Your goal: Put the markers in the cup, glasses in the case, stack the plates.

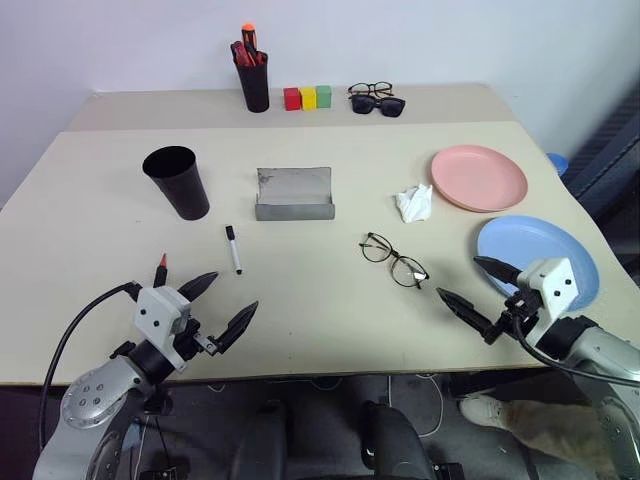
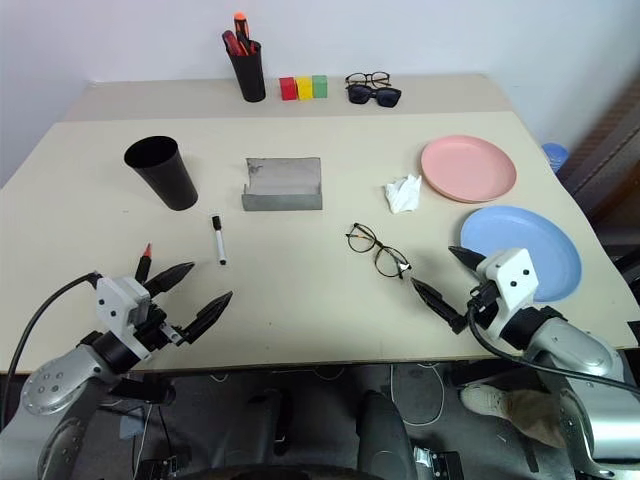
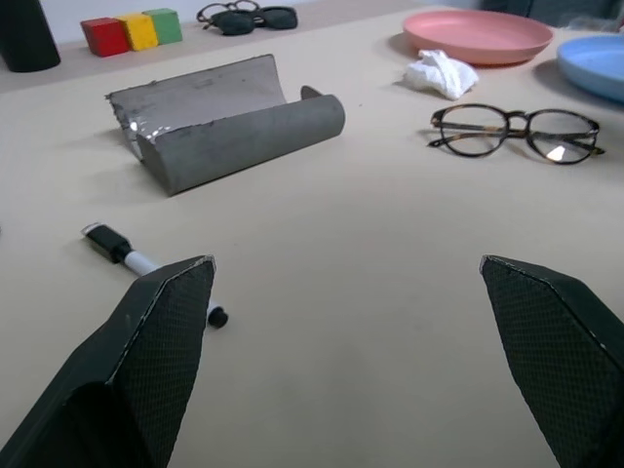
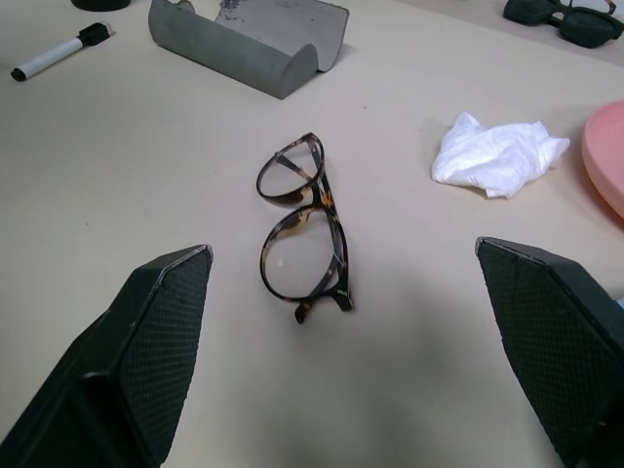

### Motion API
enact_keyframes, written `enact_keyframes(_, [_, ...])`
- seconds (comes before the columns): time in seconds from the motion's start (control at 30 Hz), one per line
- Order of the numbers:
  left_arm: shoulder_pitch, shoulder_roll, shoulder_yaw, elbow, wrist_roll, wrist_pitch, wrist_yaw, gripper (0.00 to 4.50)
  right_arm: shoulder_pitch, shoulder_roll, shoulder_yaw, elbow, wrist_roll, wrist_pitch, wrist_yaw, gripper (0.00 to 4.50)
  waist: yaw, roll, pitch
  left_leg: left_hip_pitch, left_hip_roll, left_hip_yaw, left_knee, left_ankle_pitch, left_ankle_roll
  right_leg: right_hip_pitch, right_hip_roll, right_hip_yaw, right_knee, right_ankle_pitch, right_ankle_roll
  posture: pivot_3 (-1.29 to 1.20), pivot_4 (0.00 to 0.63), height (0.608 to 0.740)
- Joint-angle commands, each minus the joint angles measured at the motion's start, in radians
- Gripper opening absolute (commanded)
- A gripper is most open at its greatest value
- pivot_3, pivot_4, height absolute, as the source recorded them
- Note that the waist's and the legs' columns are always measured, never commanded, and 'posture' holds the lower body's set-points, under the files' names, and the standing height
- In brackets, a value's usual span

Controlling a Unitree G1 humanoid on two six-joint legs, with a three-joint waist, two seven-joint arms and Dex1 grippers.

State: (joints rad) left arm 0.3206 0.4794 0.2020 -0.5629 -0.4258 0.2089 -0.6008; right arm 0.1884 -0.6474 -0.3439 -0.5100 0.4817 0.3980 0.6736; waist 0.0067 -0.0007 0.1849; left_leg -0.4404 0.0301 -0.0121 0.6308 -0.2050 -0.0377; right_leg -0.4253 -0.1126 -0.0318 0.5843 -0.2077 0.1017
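Both hands spread, glasses [image 1: 394,260] near right hand [image 1: 478,286], untouched

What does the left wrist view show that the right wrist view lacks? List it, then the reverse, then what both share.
Left wrist view, not the right: the red, yellow and green blocks, the black pen holder beside them, and the open left gripper.
Right wrist view, not the left: the open right gripper.
Both: the glasses, the open grey case, the white marker, the crumpled tissue, the pink plate and the sunglasses at the back.
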Motion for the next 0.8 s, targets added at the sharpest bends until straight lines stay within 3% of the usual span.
enact_keyframes(0.03, [0.004, -0.003, -0.001, -0.039, 0.002, -0.023, 0.004, 4.50, -0.020, -0.020, -0.017, -0.051, 0.024, 0.027, -0.012, 4.42, 0.001, 0.000, 0.000, 0.000, 0.000, 0.000, 0.000, 0.000, 0.000, 0.000, 0.000, 0.000, 0.000, 0.000, 0.000, 0.00, 0.150, 0.740])
enact_keyframes(0.8, [-0.062, -0.001, -0.021, 0.016, 0.025, -0.017, -0.003, 4.50, 0.044, 0.012, -0.038, 0.027, -0.016, -0.084, 0.040, 4.42, 0.006, -0.001, -0.001, 0.000, 0.000, 0.002, 0.001, 0.002, 0.003, 0.000, -0.001, 0.001, 0.002, 0.000, 0.000, 0.00, 0.150, 0.740])
